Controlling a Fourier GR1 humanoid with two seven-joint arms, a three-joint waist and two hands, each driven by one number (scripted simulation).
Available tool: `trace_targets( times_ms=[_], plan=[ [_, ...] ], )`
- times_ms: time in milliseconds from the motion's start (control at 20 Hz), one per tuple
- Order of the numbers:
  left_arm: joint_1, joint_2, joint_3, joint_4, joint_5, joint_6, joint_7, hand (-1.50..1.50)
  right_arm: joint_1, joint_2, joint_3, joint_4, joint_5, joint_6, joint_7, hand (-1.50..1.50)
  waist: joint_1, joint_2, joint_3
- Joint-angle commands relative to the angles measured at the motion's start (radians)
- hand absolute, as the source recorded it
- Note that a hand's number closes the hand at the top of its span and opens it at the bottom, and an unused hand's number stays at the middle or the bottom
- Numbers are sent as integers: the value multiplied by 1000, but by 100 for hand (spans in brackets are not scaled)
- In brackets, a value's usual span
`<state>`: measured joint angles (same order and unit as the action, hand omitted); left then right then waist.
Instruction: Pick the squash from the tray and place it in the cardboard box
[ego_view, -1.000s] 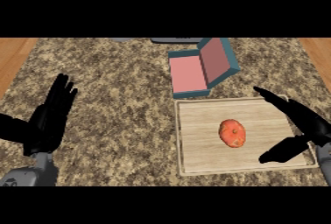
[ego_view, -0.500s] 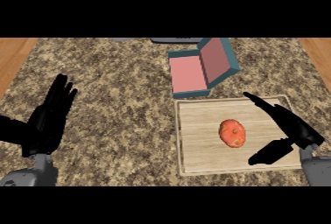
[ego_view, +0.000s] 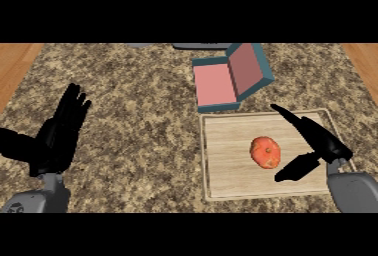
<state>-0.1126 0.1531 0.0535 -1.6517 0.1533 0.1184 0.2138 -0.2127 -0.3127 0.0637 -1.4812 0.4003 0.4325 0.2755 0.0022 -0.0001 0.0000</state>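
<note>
**Squash not yet lifted; right hand open beside it**

Progress: early. The squash (ego_view: 266, 152) lies on the tray (ego_view: 227, 181), roughly mid-board. Nothing is in the cardboard box (ego_view: 215, 89) as far as I can see; its pink floor shows bare.

Right hand (ego_view: 325, 145): over the right part of the tray, fingers straight and thumb spread wide from them. The squash sits just left of the gap between thumb and fingers. Nothing is clasped. The thumb tip is close to the squash's near right side; I cannot tell whether it touches.

Left hand (ego_view: 63, 132): open, fingers up, resting at the left over the counter (ego_view: 140, 95), well apart from everything else.

Left to do, by my reckoning: close round the squash, lift it, carry it to the box, let go. That is the whole task bar the approach.

Surroundings: the box stands just beyond the tray's far left corner, lid (ego_view: 251, 67) raised and leaning off to the right. That lid is on the side a carry from the tray might cross, so it could get clipped. A grey object (ego_view: 201, 46) shows at the far edge, out of the way.
</note>
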Motion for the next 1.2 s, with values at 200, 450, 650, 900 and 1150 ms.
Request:
trace_targets(
  times_ms=[200, 450, 650, 900, 1150],
  plan=[
    [-13, 0, 14, -60, -3, -13, 76, 0, -44, 27, -41, 115, 45, 6, -84, -150, 1, 0, 0],
    [13, -1, 55, -10, 1, -47, 0, 0, 16, 68, -12, 65, 90, 5, -59, -150, -1, 0, 0],
    [-32, -23, 44, 61, -15, -46, -42, 0, 9, 98, 10, 92, 126, -15, -71, -150, -2, 0, 0],
    [-44, -28, 46, 23, -30, -25, 20, 0, 22, 113, -2, 65, 140, -4, -60, -150, -3, 0, 0],
    [-47, -42, 34, 34, -42, -26, 26, 0, 40, 110, 13, 129, 197, -33, -149, -150, -2, 0, 0]
  ],
)
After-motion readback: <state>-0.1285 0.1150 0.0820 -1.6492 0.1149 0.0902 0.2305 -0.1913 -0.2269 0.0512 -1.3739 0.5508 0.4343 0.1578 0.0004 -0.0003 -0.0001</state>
